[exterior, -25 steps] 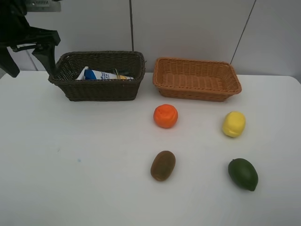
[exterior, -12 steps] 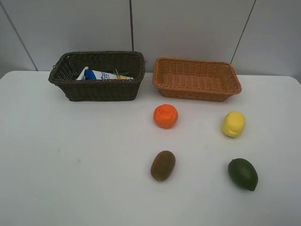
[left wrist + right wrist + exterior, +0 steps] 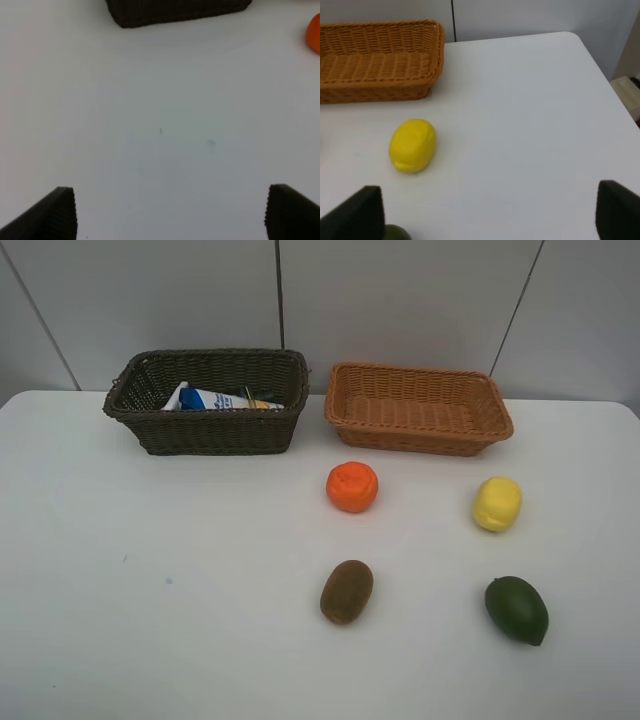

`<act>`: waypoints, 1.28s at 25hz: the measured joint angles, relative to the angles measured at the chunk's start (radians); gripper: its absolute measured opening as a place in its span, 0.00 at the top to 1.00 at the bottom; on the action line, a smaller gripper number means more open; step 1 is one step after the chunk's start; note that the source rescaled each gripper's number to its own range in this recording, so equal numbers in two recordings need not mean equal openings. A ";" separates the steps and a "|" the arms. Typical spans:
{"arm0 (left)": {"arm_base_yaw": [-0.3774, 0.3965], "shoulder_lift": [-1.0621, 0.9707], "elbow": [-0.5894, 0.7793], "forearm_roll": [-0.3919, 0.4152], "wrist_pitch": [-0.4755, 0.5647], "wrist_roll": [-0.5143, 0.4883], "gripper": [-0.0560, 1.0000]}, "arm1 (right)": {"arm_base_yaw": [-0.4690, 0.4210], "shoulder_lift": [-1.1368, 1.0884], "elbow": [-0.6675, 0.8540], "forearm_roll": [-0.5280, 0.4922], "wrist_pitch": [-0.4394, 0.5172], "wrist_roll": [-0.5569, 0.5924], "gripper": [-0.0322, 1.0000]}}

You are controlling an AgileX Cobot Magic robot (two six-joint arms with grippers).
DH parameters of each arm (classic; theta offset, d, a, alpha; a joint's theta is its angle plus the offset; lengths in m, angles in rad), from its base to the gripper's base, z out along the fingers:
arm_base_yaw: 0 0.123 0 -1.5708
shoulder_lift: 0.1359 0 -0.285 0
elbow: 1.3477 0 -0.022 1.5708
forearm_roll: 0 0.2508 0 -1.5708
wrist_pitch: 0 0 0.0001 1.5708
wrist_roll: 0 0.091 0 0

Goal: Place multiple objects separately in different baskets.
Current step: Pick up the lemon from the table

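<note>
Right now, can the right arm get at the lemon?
Probably yes. The lemon lies on bare table ahead of the open right gripper, with nothing between them; the orange-tan basket stands apart from it.

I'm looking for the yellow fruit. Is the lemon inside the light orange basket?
No, the lemon lies on the white table, in front of the light orange basket and apart from it.
</note>
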 joint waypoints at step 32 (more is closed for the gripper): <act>0.074 -0.132 0.060 -0.041 -0.040 0.054 0.01 | 0.000 0.040 0.000 -0.007 0.000 0.000 0.00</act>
